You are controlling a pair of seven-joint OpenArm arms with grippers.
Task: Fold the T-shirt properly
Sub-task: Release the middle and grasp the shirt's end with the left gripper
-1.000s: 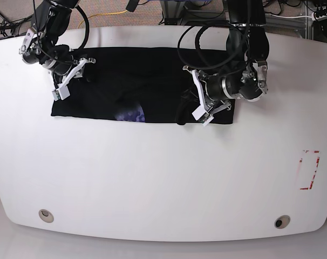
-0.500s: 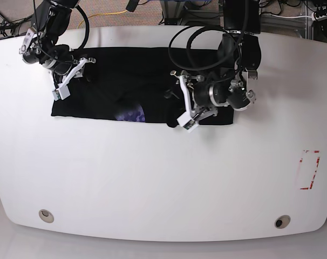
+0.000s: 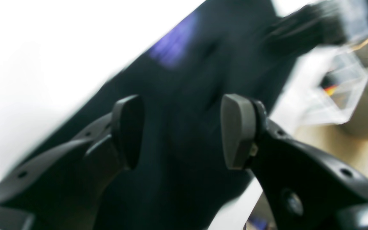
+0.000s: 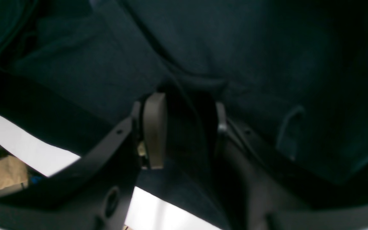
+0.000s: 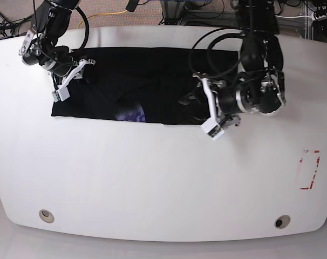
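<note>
Black cloth: the large soft black T-shirt (image 5: pixel 136 81) lies folded into a long band across the far half of the worktop, its long edges running side to side.
White surface: the broad, rounded white worktop (image 5: pixel 152 178) carries the shirt; the near half is bare white board.
Print: a blue-purple patch (image 5: pixel 131 115) shows at the shirt's near edge, roughly mid-length; in the left wrist view it appears as a blurred violet smear (image 3: pixel 174 41) on the dark cloth.
Left pincer: the white-fingered left pincer (image 5: pixel 213 108) sits over the shirt's end on the base view's right, reaching just past the near edge. Its own camera shows the two grey pads (image 3: pixel 235 134) standing wide apart, with only flat cloth beneath and nothing between them.
Right pincer: the right pincer (image 5: pixel 70 76) is at the shirt's opposite end, near the far corner on the base view's left. In its wrist view the jaws stand narrow, and creased dark cloth (image 4: pixel 188 127) lies below, seen between the tan pad (image 4: pixel 154 131) and its partner, so it grips nothing.
Cloth below that pincer: creases run across the fabric.
Red marking: a small red outlined rectangle (image 5: pixel 309 170) lies on the worktop well apart from the shirt, toward the right edge.
</note>
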